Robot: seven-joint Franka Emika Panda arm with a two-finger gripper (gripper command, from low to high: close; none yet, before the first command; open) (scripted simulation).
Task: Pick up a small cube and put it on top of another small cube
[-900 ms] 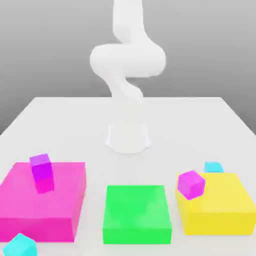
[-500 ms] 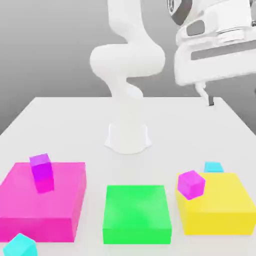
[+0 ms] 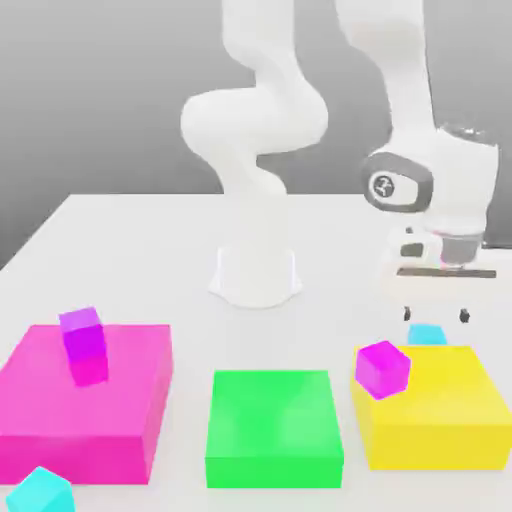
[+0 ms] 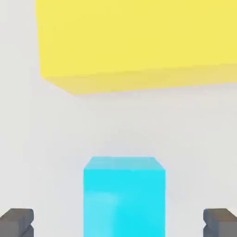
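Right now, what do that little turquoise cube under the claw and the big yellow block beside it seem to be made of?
Hard to say for sure. The cyan cube looks like smooth, matte plastic: one flat colour, crisp edges, no grain or glare. The yellow block looks the same, uniformly coloured and dull-finished. The gripper fingers look like dark grey matte rubber or plastic.

A white table (image 3: pixel 120 250) is spreading under soft, even light, and a plain grey wall (image 3: pixel 90 90) is rising behind it.

White, glossy robot arm (image 3: pixel 256 130): base upright, upper links arching over to the exterior view's right, wrist vertical. Two-finger end effector (image 3: pixel 436 316): pointing straight down, dark grey fingertips (image 4: pixel 17 222) spread wide apart.
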